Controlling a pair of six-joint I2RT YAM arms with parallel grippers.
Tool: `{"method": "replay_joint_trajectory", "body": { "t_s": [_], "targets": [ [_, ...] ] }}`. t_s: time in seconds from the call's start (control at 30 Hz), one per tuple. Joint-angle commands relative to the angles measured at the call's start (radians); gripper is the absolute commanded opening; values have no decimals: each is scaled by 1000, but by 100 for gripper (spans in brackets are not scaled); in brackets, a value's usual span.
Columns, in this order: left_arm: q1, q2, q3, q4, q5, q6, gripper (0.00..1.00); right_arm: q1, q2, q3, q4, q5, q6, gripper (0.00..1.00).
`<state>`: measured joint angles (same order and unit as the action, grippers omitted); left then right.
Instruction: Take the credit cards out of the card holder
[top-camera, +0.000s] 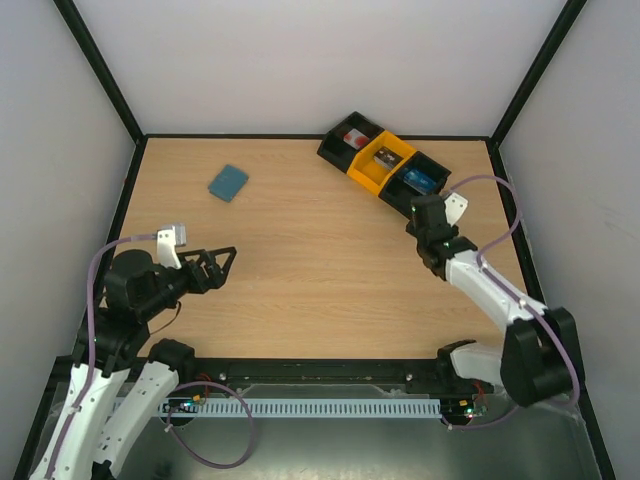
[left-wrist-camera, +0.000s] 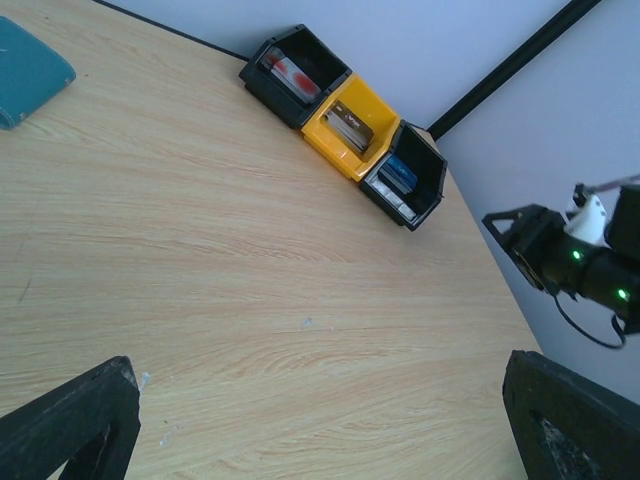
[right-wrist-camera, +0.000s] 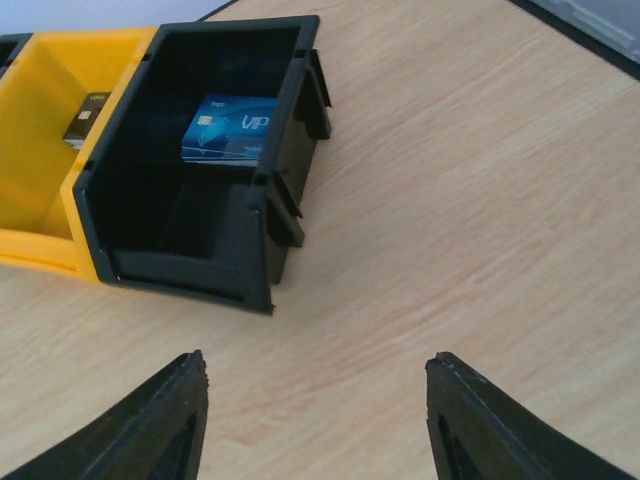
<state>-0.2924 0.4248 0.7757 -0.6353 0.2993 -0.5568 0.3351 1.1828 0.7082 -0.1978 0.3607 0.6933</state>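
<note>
- Three-bin tray (top-camera: 364, 178) is holding the white card (left-wrist-camera: 290, 72), grey card (left-wrist-camera: 348, 127) and blue card (right-wrist-camera: 230, 128), one per bin.
- Right gripper (right-wrist-camera: 318, 380) is about half open and empty just before the tray's blue-card bin; left gripper (left-wrist-camera: 320, 380), wide open and empty, is hanging well off from the tray.
- Card holder (top-camera: 228, 182) is lying well left of the tray, nearer the left gripper.
- Blue card is showing "VIP"; other print is proving unreadable.

Left wrist view's edge crops the card holder (left-wrist-camera: 28, 68); the dark grey card (right-wrist-camera: 86, 117) seems partly hidden.
</note>
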Motion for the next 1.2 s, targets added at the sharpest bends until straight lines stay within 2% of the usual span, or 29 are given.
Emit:
{"method": "replay_joint_trajectory", "body": {
  "t_s": [0.0,0.3,0.43,0.53,0.87,1.17],
  "targets": [
    [1,-11,31,-33,21,17,100,-52,130,103,99,-77,12,57],
    [-1,-34,51,-57,27,41,100,-125,366,230,168,-165,16,55],
    [0,-41,37,-40,54,25,100,-137,466,331,67,-138,2,54],
    [0,-48,27,-35,57,18,100,-140,496,350,40,-79,22,54],
    [0,-84,23,-15,48,-37,100,-140,611,431,-13,-52,-16,48],
    [0,-187,8,-42,43,-98,100,-140,641,455,-55,4,-43,36]
  ]
}}
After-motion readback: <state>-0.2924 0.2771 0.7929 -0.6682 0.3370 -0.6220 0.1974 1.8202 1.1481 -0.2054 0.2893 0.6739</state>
